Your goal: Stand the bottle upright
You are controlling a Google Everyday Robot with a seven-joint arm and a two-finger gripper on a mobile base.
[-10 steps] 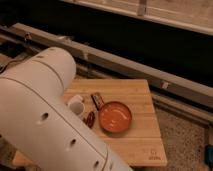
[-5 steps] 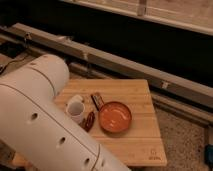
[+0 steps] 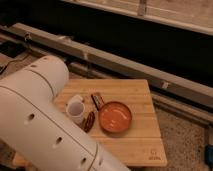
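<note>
Arm (image 3: 40, 120) covers the table's (image 3: 145, 145) left edge, cup (image 3: 75, 111) and bowl (image 3: 115, 116) mid-board, bare wood rightward; gripper unseen, grip untellable.

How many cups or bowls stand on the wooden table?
2. A white cup stands at the left beside the arm; an orange bowl stands right of it. The arm hides the table's left part, so more may be hidden. The gripper is out of view.

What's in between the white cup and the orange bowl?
In the camera view, a small reddish-brown thing lies between the white cup and the orange bowl, with a dark bar just behind it. The gripper is out of view.
</note>
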